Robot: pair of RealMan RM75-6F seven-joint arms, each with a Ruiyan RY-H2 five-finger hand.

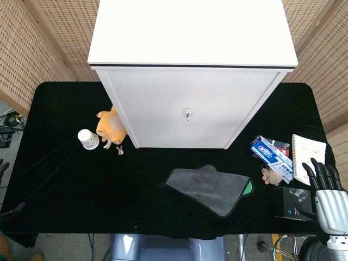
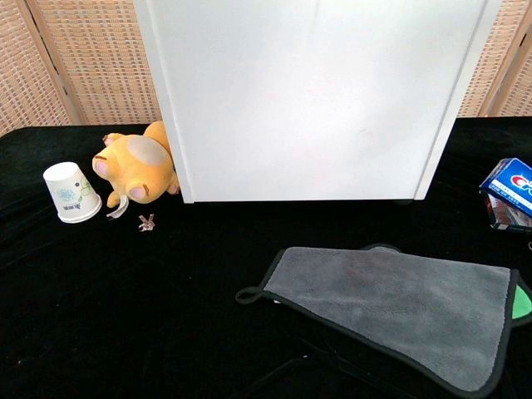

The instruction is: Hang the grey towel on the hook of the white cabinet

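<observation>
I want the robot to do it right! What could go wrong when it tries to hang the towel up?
1. The hook on the white cabinet looks tiny, and the grey towel has only a small loop at one corner, so the loop could miss.
2. The towel lies flat on the black table; the right hand may struggle to pinch it up.
3. The toothpaste box sits near that hand and might get bumped.

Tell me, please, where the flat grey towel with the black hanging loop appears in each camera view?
Head view: grey towel lies low centre, in front of the white cabinet.
Chest view: it fills the lower right, its loop pointing left.
Shared landmark: the orange plush toy at the cabinet's left corner.
</observation>
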